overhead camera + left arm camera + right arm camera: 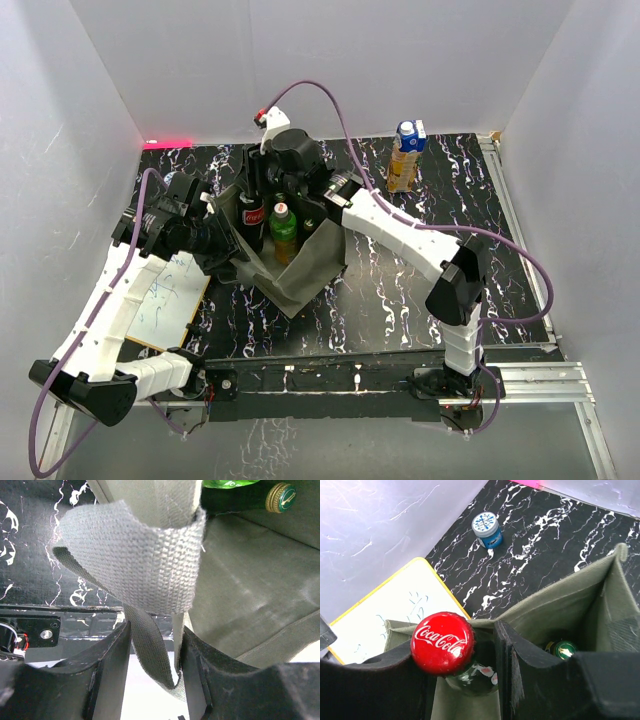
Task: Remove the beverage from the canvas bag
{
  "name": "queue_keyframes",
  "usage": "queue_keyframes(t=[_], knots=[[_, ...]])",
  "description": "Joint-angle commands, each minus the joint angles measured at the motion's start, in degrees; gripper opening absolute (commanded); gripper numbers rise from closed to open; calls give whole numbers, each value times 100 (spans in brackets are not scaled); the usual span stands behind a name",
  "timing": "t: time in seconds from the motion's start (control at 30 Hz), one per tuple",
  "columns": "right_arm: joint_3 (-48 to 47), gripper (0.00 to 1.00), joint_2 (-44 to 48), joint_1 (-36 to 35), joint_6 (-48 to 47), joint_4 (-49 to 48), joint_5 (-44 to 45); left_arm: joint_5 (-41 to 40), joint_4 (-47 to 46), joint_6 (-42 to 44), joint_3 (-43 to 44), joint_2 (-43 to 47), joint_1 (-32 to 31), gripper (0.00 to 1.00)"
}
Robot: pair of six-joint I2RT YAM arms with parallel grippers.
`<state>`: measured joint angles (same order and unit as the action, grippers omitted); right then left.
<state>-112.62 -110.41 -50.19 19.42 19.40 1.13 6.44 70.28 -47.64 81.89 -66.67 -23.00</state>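
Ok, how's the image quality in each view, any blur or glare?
Top external: even light, sharp, one bright pink object at the far left of the table. Left wrist: the bag strap shows crisp weave, the near jaws are dark and soft. Right wrist: the Coca-Cola cap is sharp, the jaws underexposed, the wall bright.

- The top view is bright and even: the white walls [330, 60] scatter soft light, shadows stay faint, and a bright pink object lies at the table's [400, 300] far left edge.
- On the left wrist, the strap handle's [145, 560] weave is sharp, while the dark fingers [75, 690] along the bottom blur.
- On the right wrist, the red bottle cap [442, 641] is crisp with a slight sheen; deep inside the canvas bag [560, 605] lies shade.
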Motion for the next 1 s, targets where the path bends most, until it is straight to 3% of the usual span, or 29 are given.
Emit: queue_keyframes(t=[0.0,0.4,0.97], knots=[[-1070,8,628,-4,736,-740,452,-42,95,-18,120,29,-2,41],[-2091,8,724,18,787,-274,659,-182,-100,10,77,145,-2,42],[-2199,8,1744,115,623,-170,1198,-147,-206,132,78,15,-2,42]])
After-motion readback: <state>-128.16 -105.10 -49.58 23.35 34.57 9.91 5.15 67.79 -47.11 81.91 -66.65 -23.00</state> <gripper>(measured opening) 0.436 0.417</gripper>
